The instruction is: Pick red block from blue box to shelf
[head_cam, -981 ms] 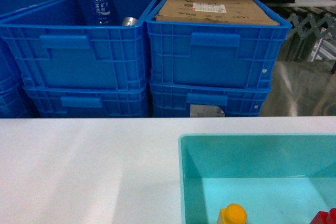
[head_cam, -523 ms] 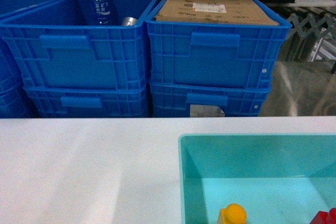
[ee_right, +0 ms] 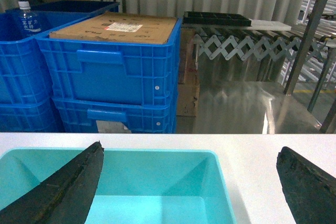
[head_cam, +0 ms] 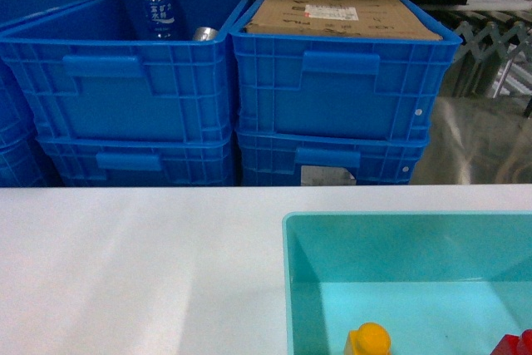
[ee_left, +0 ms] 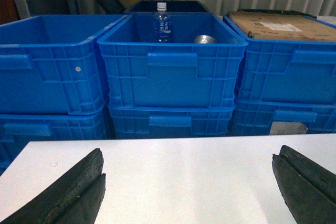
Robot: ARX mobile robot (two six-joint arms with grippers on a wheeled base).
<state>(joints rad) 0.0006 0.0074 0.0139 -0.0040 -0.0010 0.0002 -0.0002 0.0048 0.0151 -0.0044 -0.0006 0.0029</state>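
A: Where's the red block (head_cam: pixel 514 345)?
B: In the blue box (head_cam: pixel 293 288), at about 5 o'clock in the head view, cut off by the frame edge. The yellow block (head_cam: pixel 368 341) sits near it, toward 6 o'clock, apart from it.
A: The box?
B: On the white table (head_cam: pixel 133 263), right half.
A: Claws?
B: Left claw (ee_left: pixel 186 187) is spread wide, nothing between the fingers, over bare table. Right claw (ee_right: pixel 191 182) is also wide open, w/ its left finger (ee_right: pixel 63 187) over the box's interior.
A: Bkgd?
B: Dark blue crates (head_cam: pixel 116 81) stacked at 12 o'clock; one has a water bottle (head_cam: pixel 155 7), another a cardboard box (head_cam: pixel 341 14). A steel shelf post (ee_right: pixel 307 40) at 2 o'clock in the right wrist view.
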